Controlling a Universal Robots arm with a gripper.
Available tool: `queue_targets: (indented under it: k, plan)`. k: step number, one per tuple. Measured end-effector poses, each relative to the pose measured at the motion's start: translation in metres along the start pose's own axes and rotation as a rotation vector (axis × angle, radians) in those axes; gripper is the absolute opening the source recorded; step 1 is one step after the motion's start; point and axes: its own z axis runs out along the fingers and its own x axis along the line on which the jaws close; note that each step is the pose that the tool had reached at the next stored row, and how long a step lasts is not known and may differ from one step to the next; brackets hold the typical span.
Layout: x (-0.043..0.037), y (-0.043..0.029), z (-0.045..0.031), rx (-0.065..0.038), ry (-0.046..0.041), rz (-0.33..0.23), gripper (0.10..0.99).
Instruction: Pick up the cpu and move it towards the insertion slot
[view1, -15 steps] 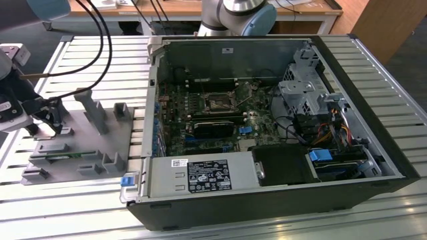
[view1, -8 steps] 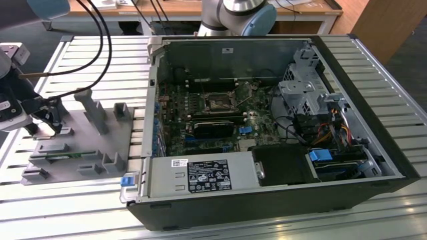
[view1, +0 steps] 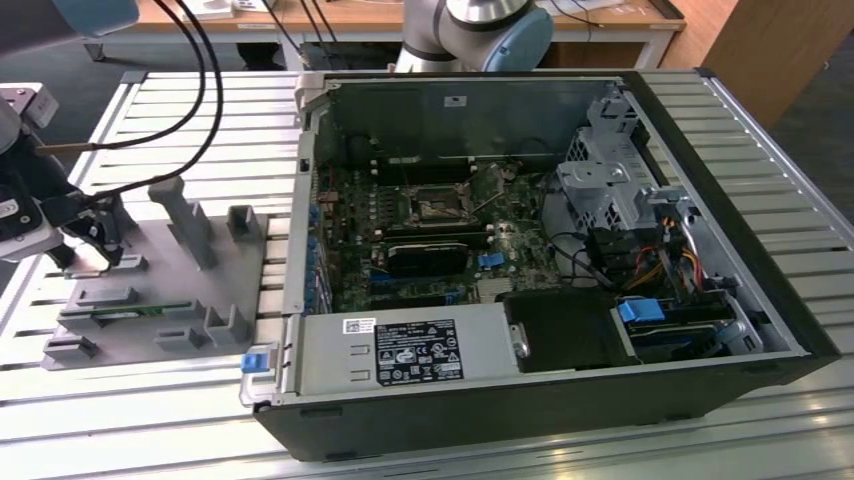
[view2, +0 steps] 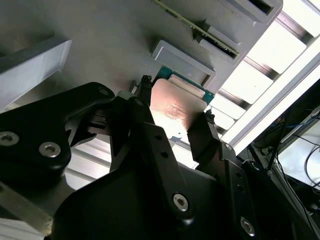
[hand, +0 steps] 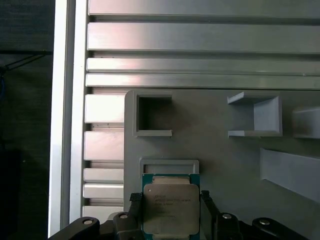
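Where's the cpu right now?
In both wrist views the cpu is gripped by the claw, over the grey fixture at the exterior view's left.

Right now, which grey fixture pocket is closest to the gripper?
The shallow rectangular frame right beside the cpu the gripper clamps; the square pocket and the open bracket sit farther off.

A silver slatted table (view1: 747, 420) in a work room.
Behind the table stands a wooden desk (view1: 374, 17), and dark grey floor (view1: 147, 55) shows beside the table.
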Motion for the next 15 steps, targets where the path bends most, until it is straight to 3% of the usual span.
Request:
queue_targets:
  k: [15]
  plan:
    - [0.0000,0.0002,-0.0054,0.000,0.0000,0.000,0.541]
